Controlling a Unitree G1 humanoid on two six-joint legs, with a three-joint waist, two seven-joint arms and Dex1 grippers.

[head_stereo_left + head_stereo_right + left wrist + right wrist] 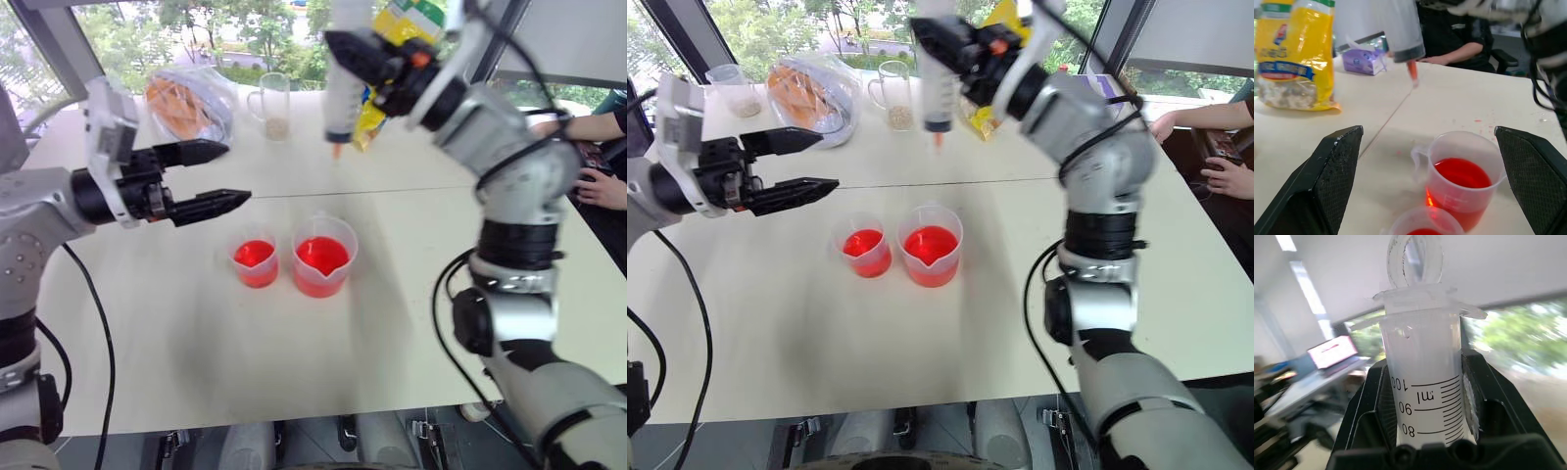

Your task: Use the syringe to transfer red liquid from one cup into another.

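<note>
High above table's (294,372) far half, syringe (345,93) pinched upright by right gripper (377,61), tip down. Left gripper (217,176) spread wide, empty. Near table's middle: big cup (324,255) and small cup (256,258) side by side, red liquid (321,253) inside. Syringe to be laid down on table, let go.

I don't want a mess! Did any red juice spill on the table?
A little. Faint red specks dot the table beside the spouted beaker. Both cups stand upright; the syringe hangs above them in the right gripper.
</note>
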